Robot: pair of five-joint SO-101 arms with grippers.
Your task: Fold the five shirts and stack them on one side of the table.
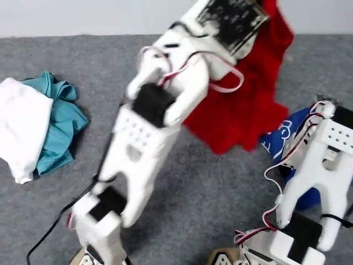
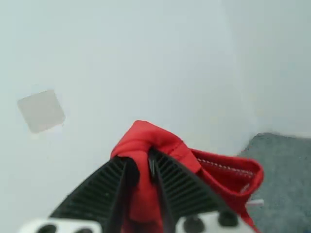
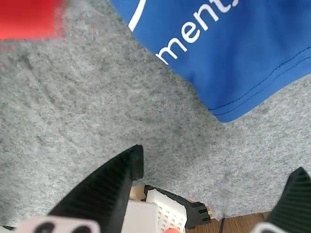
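The left arm [image 1: 160,110] hides the top of the red shirt [image 1: 242,110]; the right arm [image 1: 320,160] covers much of the blue shirt [image 1: 291,120] (its print cut off).

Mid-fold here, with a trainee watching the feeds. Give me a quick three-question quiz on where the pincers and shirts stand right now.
1. Multiple choice: the left pincer is shut on which one?
A) red shirt
B) green shirt
C) yellow shirt

2. True or false: the right pincer is shut.

3. Fill in: in the high view, the white shirt lies against the ____ shirt.

Key: 1 A; 2 false, it is open over bare table; 3 teal shirt.
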